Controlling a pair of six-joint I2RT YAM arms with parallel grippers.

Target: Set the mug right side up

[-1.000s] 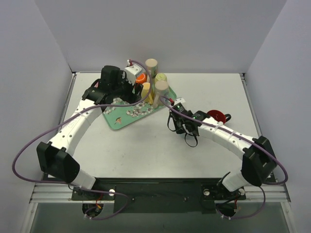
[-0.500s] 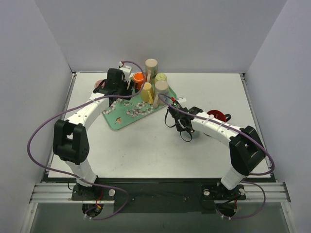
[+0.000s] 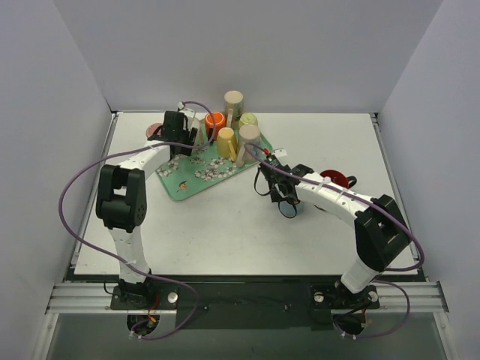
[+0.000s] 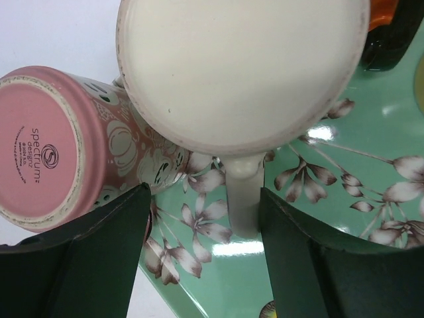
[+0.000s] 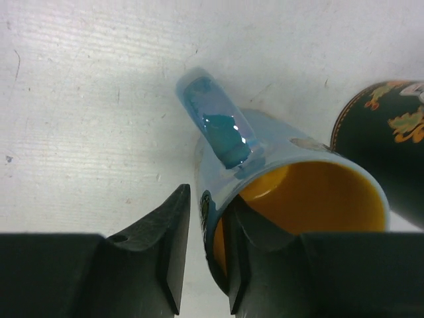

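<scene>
A cream mug [image 4: 242,66] stands upside down on the green floral tray [image 4: 344,218], its flat base facing my left wrist camera. My left gripper [image 4: 205,232] is open and straddles the mug's handle [image 4: 244,199], which lies close to the right finger. From the top view this gripper [image 3: 182,129] is at the tray's back left corner. A blue mug [image 5: 278,142] with a yellow inside sits mouth up on the table. My right gripper [image 5: 209,265] straddles its rim, one finger inside and one outside. A thin gap shows at the outer finger.
A pink patterned mug [image 4: 53,142] stands upside down, touching the cream mug's left side at the tray's edge. Orange [image 3: 215,120], yellow [image 3: 226,140], tan [image 3: 234,101] and beige [image 3: 249,136] mugs crowd the tray. A black mug [image 5: 384,132] stands right of the blue one, a red mug [image 3: 334,180] behind.
My left arm has swung left and back, bringing its gripper over the cream mug with the jaws narrowing a little. My right jaws have eased slightly apart on the blue mug's rim.
</scene>
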